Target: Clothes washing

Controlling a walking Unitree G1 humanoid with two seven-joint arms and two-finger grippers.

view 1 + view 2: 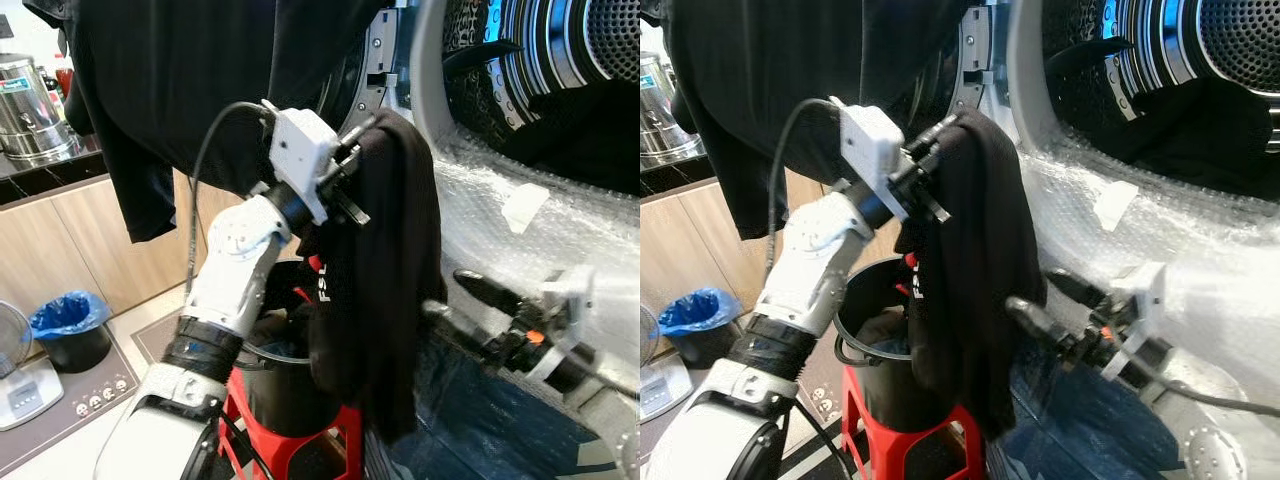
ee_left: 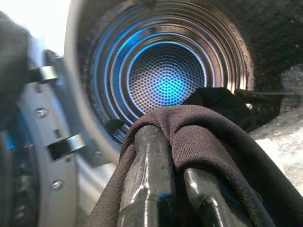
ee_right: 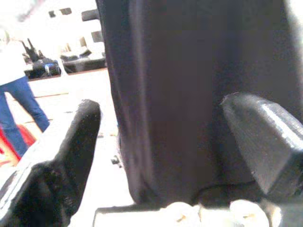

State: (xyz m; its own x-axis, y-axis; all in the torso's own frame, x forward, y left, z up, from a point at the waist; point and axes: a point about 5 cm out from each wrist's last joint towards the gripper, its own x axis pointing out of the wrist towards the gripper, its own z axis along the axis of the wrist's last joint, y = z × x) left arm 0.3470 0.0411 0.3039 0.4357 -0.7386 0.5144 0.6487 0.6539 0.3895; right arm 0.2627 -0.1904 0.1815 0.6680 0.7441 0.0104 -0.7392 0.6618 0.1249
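Up front, my left gripper (image 1: 362, 130) is raised at the mouth of the washing machine drum (image 2: 168, 80), its two black fingers (image 2: 147, 189) pressed together under the black fabric garment (image 1: 385, 270) draped over them. The cloth hides the fingertips; from the wrist I see only the finger shafts beneath a fold. The garment hangs down long in front of the black plastic bucket (image 1: 865, 300) on the red plastic stool (image 1: 855, 395); its lower hem is lost against the dark below.

My right gripper (image 1: 1040, 300) is low, beside the hanging cloth, fingers spread apart with nothing between them. In the right wrist view the dark cloth lies across the gap just ahead of the tips, blurred.

Another large black garment (image 1: 190, 90) hangs above, its top cut off by the frame. More dark cloth lies at the drum's lower lip. The perforated, blue-lit drum is open beyond it. Bubble wrap (image 1: 540, 230) covers the surface below the opening. A blue-lined bin (image 1: 70, 325) stands well off left. A person in blue trousers (image 3: 19, 109) is far off, partly cut off.
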